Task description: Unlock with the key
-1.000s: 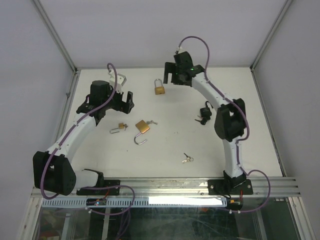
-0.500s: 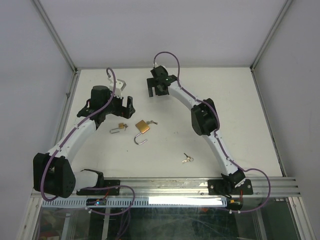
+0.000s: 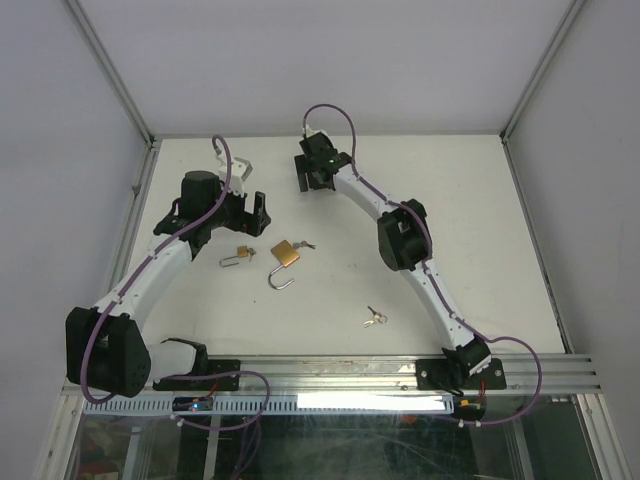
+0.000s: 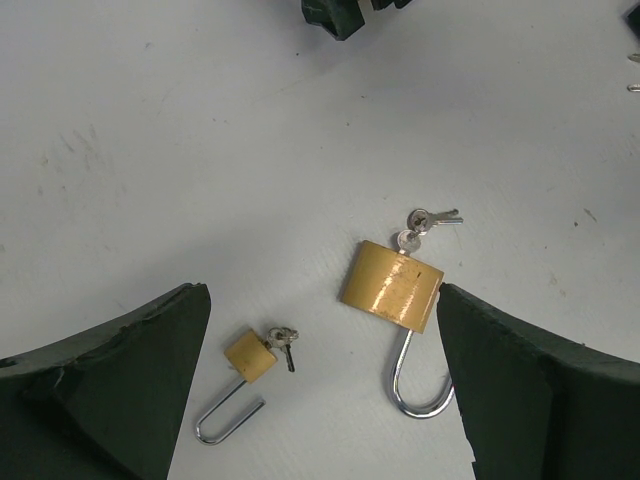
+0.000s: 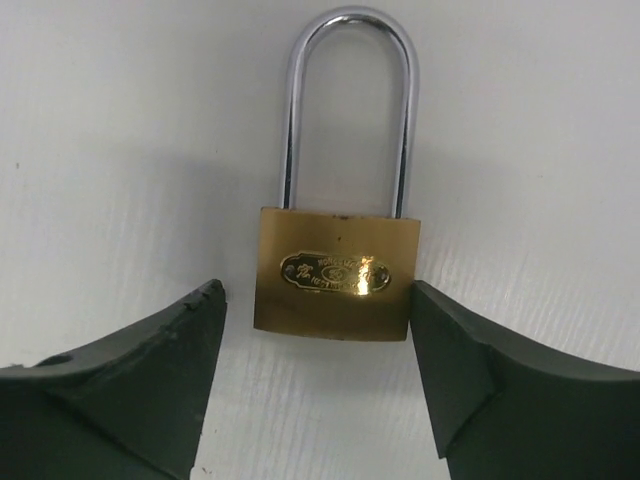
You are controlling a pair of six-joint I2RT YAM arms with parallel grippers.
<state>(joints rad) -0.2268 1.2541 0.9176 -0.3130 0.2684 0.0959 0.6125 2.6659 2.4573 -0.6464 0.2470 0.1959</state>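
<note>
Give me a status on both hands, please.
Left hand open above large unlocked brass padlock, silver key inserted. Right hand open astride closed long-shackled brass padlock. Nothing blocking.

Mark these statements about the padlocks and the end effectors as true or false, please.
1. The long padlock lies shut between the fingers of the right end effector. True.
2. The big padlock is shut. False: its shackle stands open.
3. A key sits in the big padlock. True.
4. The left end effector holds the small padlock. False: it is open and holds nothing.
</note>
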